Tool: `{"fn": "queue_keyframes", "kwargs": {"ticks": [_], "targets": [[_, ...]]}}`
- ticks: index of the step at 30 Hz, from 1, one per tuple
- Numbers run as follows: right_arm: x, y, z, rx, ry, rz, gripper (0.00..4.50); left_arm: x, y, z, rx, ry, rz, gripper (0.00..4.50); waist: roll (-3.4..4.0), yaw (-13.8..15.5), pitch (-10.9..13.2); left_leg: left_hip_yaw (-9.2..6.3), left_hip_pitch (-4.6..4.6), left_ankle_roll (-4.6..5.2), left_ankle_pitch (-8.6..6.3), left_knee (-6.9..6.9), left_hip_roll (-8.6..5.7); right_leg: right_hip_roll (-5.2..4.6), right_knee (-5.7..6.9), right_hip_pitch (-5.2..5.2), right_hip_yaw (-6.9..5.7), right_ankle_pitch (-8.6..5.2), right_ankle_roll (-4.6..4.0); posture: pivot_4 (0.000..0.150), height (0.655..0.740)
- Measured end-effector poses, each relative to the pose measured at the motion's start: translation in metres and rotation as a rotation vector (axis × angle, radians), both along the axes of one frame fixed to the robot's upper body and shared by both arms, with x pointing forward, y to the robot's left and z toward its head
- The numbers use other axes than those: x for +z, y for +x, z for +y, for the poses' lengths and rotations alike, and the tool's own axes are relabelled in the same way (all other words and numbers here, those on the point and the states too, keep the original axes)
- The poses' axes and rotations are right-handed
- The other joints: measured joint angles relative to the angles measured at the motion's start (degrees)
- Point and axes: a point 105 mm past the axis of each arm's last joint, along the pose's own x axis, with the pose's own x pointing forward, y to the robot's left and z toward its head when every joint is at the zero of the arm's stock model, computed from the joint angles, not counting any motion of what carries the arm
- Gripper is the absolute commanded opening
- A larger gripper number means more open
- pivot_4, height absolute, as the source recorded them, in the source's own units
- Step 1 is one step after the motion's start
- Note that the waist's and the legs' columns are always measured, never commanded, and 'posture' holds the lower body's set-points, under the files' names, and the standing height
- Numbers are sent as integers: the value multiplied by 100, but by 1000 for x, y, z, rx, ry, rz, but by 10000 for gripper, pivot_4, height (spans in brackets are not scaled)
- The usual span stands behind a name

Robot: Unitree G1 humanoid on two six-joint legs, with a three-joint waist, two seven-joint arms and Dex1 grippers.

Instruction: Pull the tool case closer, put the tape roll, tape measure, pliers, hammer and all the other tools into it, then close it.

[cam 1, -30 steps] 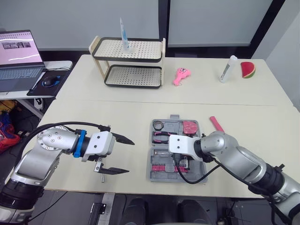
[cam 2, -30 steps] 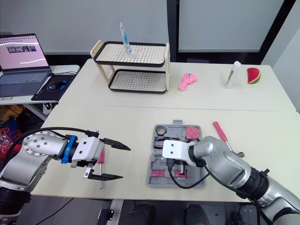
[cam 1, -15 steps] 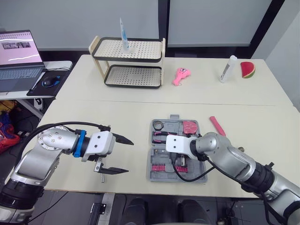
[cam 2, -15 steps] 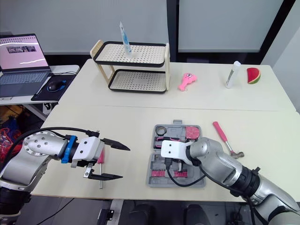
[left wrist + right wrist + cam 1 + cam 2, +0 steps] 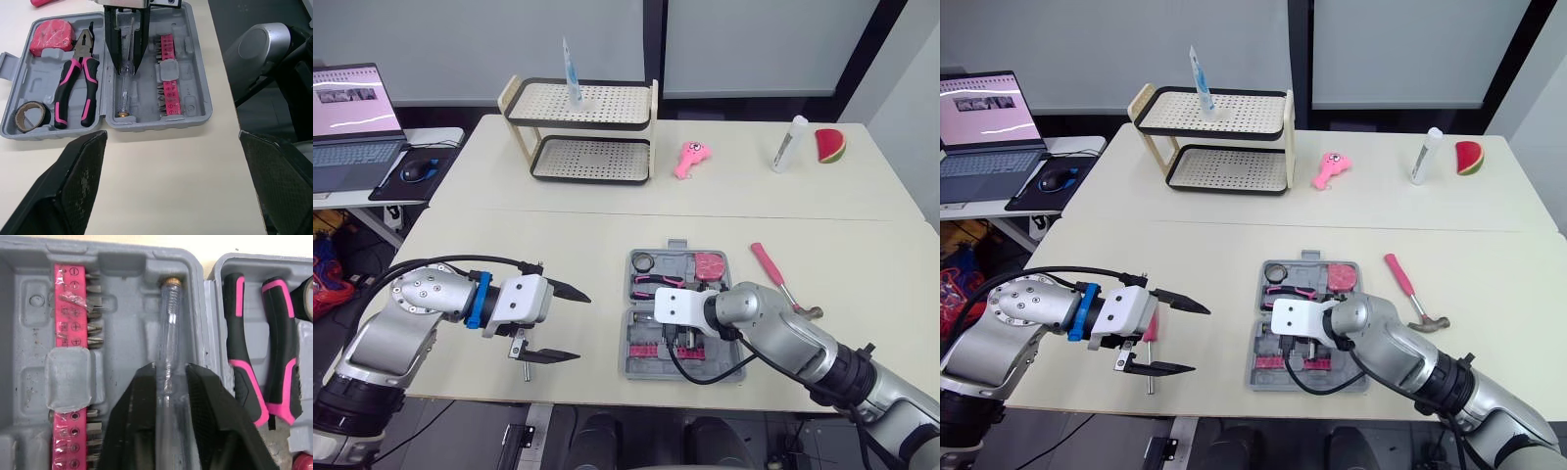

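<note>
Right fingers (image 5: 138, 431) straddle the clear-plastic screwdriver (image 5: 170, 323) in the open grey plastic tool case (image 5: 632, 366), six o'clock on the surface (image 5: 558, 235). Probably light, slick, rigid; best held mid-handle. Left fingers (image 5: 566, 289), nine o'clock, gape empty.

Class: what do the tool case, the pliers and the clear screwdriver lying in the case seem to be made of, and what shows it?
The tool case: matt grey moulded plastic, with formed recesses. The pliers: dull grey metal jaws; pink-and-black handles, probably rubbery plastic. The clear screwdriver: glossy see-through plastic body with a brass-coloured cap, likely metal.
</note>
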Motion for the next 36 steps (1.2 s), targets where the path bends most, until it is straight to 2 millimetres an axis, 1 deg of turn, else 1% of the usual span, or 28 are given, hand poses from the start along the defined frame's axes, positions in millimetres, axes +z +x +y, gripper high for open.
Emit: {"fn": "queue_keyframes", "kwargs": {"ticks": [3, 7, 14, 16, 20, 24, 27, 31, 36], "targets": [[4, -1, -4, 6, -7, -9, 16488, -2, -1, 0, 1, 4, 3, 45000, 0, 0, 0, 0, 0, 0, 0, 0, 0, 0, 0, 0, 0, 0, 0, 1500, 7400], [16, 0, -9, 10, -2, -39, 16488, -3, -2, -1, -8, -1, -2, 45000, 0, 2, 0, 0, 0, 0, 0, 0, 0, 0, 0, 0, 0, 0, 0, 1500, 7400], [19, 0, -12, 8, 2, -39, 16488, -9, 1, -1, -6, -13, 9, 45000, 0, 1, 0, 0, 0, 0, 0, 0, 0, 0, 2, 0, -1, 0, 0, 1500, 7400], [21, 0, -12, 3, 12, -41, 11761, -9, 1, -1, -7, -14, 6, 45000, -1, 1, 0, 0, 0, 0, 0, 0, 0, 0, 2, 0, 0, 0, 0, 1500, 7400], [24, -4, -7, 18, 35, -33, 5981, -7, 2, -2, -12, -14, -4, 45000, -1, 1, 0, -1, 0, 0, 0, 0, 1, 0, 3, 0, -1, 0, 0, 1500, 7400], [20, -6, -4, 21, 47, -17, 165, -7, 2, -2, -11, -14, -3, 45000, -1, 1, -1, -1, 0, 0, 0, 1, 0, 0, 3, 0, -1, 0, 0, 1500, 7400], [11, -9, -5, 15, 45, 9, 165, -7, 2, -2, -9, -14, 0, 45000, -1, 0, 0, 0, 0, 0, 0, 1, 0, 0, 4, 0, -1, 0, 0, 1500, 7400], [6, -8, -3, 15, 48, 22, 165, -5, 2, -3, -14, -13, -5, 45000, -1, -2, 0, -1, 1, 0, 0, 1, 1, 0, 5, 0, -1, 0, 0, 1500, 7400], [-3, -3, -1, 4, 49, 19, 165, -4, 2, -5, -12, -12, -2, 45000, -1, 0, -1, 0, 1, -1, 0, 1, 0, 0, 5, 0, -1, 0, 0, 1500, 7400]]}}
